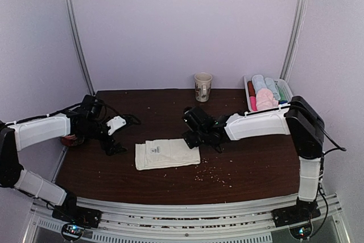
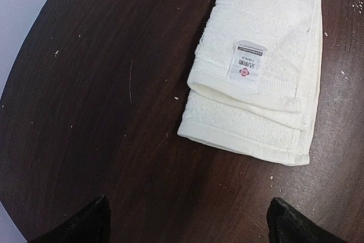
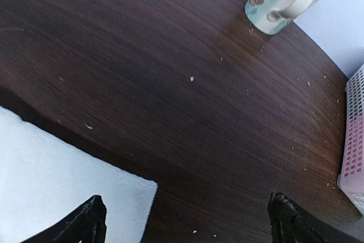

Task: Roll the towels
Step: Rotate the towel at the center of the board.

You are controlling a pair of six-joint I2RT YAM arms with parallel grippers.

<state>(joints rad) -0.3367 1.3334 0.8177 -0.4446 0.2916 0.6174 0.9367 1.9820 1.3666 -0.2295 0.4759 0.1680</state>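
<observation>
Dark tabletop (image 1: 114,177) carries the cream towel (image 1: 168,155) flat at centre, long axis left-right; my right claw (image 3: 185,220), spread wide, hangs at its right end, nearer than my equally wide left claw (image 2: 187,223).

Towel (image 1: 166,155) lies between left gripper (image 1: 115,147) and right gripper (image 1: 192,139); mug (image 1: 202,86) and tray (image 1: 285,90) stand behind.

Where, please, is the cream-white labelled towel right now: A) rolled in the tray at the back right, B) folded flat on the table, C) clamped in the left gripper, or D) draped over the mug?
B: the cream-white towel lies folded flat on the table, label up, with the left gripper and right gripper open and empty.
</observation>
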